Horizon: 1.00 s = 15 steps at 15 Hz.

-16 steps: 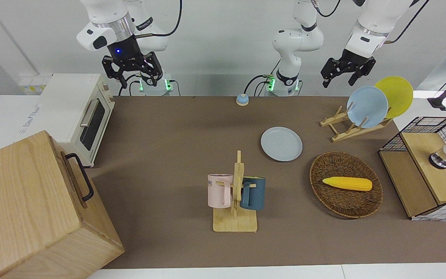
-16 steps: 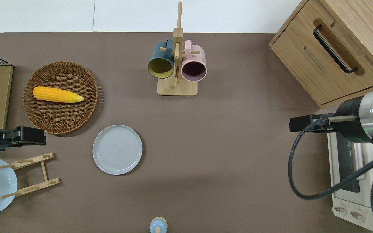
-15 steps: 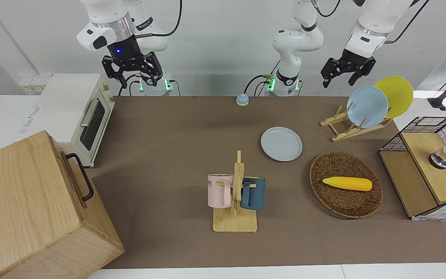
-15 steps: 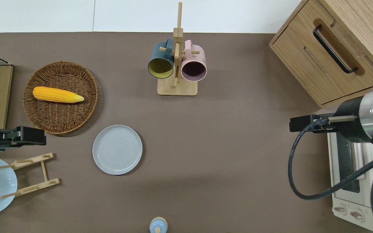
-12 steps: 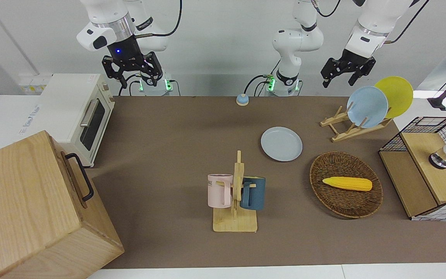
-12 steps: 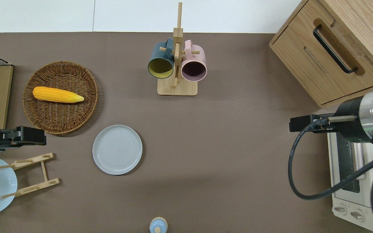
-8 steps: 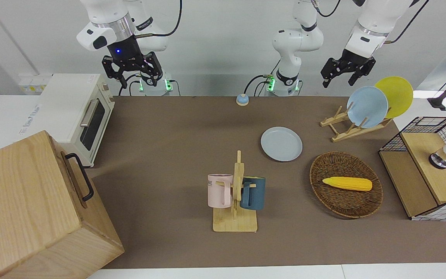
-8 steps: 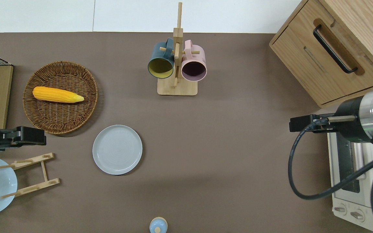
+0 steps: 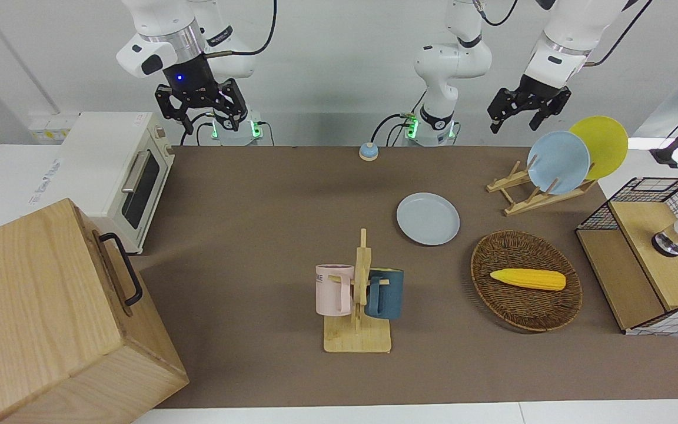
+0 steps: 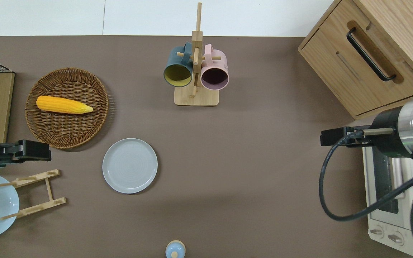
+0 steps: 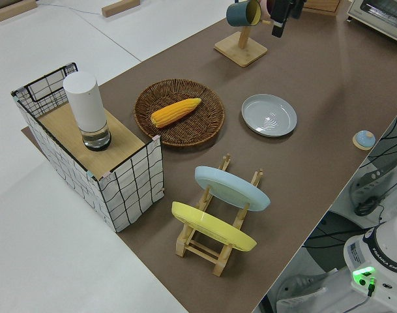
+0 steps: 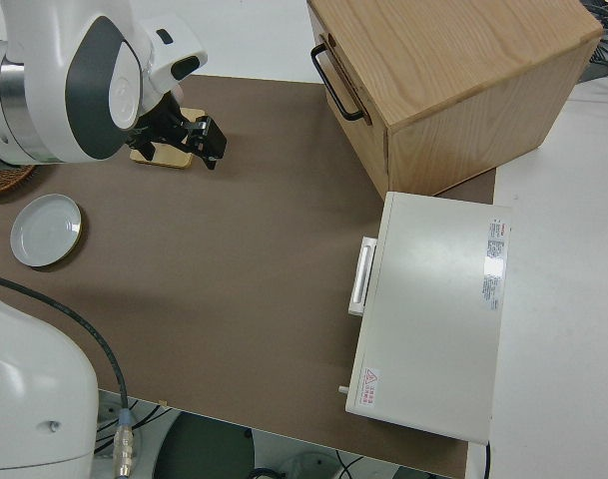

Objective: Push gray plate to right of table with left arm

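No change vs. the earlier frames that we can log: plate, both arms & all props sit where they did. Item 1, gray plate [image 10: 130,165]: round, shallow, pale gray w/ faint blue tint, low raised rim, faint concentric rings; lies flat on the table [image 10: 249,172], between the wicker basket [image 10: 100,118] & the small blue-domed bell [image 10: 175,249], nearer to the robots than the mug rack [image 10: 195,96]. Item 2, left gripper [image 9: 521,115]: black, two-finger, up in the air over the table strip between basket & plate rack [image 10: 31,193] per overhead view, well apart from the plate; fingers spread, holding nothing. Item 3, right gripper [image 9: 200,112]: parked, fingers spread, empty. Table top matte brown. Basket: woven brown wicker, round, holds a yellow corn cob [image 10: 63,104]. Plate rack: bare wood slats, carries a sky-blue plate [image 9: 558,162] & a yellow plate [image 9: 601,146] on edge. Mug rack: pale wood post, teal mug [image 10: 177,70] & pink mug [image 10: 214,72] hung. Wooden cabinet [image 9: 45,318] w/ black handle; white toaster oven [image 9: 121,171].
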Each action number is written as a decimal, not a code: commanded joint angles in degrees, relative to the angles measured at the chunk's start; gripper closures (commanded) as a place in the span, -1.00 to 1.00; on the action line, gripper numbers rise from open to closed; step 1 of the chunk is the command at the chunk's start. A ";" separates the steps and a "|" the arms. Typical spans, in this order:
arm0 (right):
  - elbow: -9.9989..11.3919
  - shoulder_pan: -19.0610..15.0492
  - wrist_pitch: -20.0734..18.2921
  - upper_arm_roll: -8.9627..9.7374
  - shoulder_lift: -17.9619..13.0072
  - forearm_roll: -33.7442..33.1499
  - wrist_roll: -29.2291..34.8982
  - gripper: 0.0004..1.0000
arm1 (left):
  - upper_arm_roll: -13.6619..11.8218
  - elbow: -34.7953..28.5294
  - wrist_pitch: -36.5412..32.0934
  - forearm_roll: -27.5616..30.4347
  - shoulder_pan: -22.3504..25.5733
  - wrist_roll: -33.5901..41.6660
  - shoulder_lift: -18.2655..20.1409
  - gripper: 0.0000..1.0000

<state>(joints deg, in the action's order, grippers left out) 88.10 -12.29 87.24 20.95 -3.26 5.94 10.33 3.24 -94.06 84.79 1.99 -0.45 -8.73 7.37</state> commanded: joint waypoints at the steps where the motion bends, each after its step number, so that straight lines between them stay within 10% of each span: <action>1: -0.82 -0.37 -0.31 0.15 0.36 0.92 0.12 -0.99 | -0.42 -1.21 -0.06 -1.03 -0.52 0.20 0.80 -0.99; 15: -0.82 -0.37 -0.31 0.24 0.36 0.92 0.12 -0.99 | -2.71 -7.37 6.35 0.55 -0.52 0.47 3.26 -0.99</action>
<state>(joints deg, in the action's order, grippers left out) 88.10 -12.29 87.24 20.95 -3.26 5.94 10.33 1.09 -99.13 88.71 2.11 -0.43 -8.73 9.70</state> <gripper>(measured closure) 0.004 0.004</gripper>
